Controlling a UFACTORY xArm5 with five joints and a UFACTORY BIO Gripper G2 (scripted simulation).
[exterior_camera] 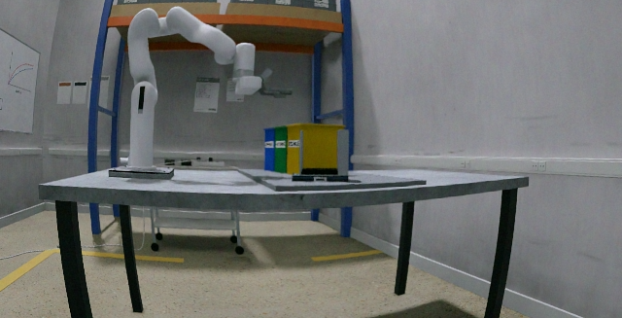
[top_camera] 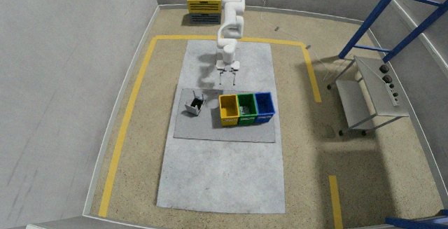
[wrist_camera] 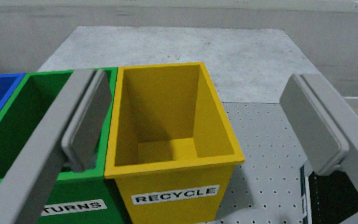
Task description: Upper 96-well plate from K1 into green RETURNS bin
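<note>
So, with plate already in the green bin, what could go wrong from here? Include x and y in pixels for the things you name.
If the gripper (top_camera: 227, 83) (exterior_camera: 278, 92) (wrist_camera: 205, 125) dips, it may knock the yellow RECYCLE bin (top_camera: 229, 110) (exterior_camera: 321, 148) (wrist_camera: 162, 105) into the adjoining green RETURNS bin (top_camera: 247, 120) (exterior_camera: 280, 159) (wrist_camera: 87, 190). Swinging low toward rack K1 (top_camera: 192, 108) (exterior_camera: 343, 153) might disturb its uprights.

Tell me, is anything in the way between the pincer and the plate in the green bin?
Yes, the walls of the green bin stand around the plate. The pincer is higher, outside. Nothing visible covers the bin's top.
</note>
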